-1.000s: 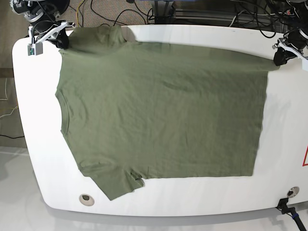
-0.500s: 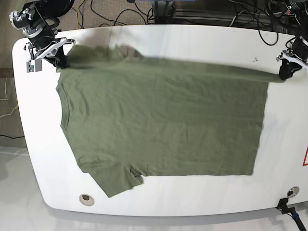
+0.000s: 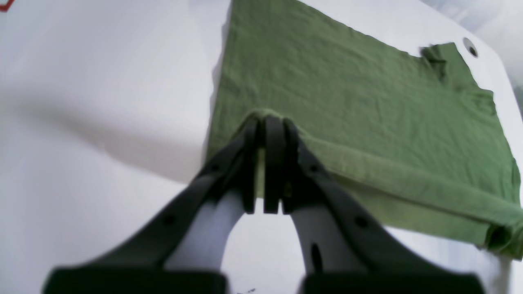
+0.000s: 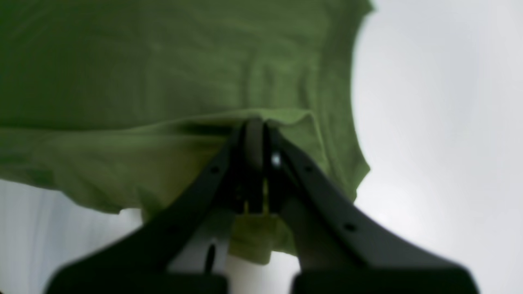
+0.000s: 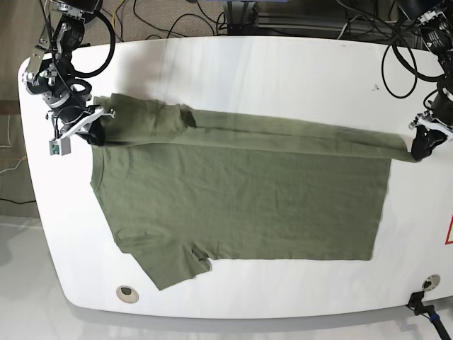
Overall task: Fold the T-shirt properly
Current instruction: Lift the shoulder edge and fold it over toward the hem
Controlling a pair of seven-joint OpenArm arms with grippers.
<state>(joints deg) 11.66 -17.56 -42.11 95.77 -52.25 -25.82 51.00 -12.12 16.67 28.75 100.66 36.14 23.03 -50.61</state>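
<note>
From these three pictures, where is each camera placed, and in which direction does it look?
Base: high above the white table, looking down; shows both arms at the T-shirt edge.
Left wrist: behind the left gripper, looking along its closed fingers across the shirt.
Right wrist: behind the right gripper, close to the fabric, blurred.
Shared: all three show the T-shirt; each wrist view's pinch appears in the base view.

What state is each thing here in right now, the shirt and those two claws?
T-shirt: spread on the table, its far edge lifted and doubled over.
Left gripper: shut on the hem corner.
Right gripper: shut on the shoulder end.
</note>
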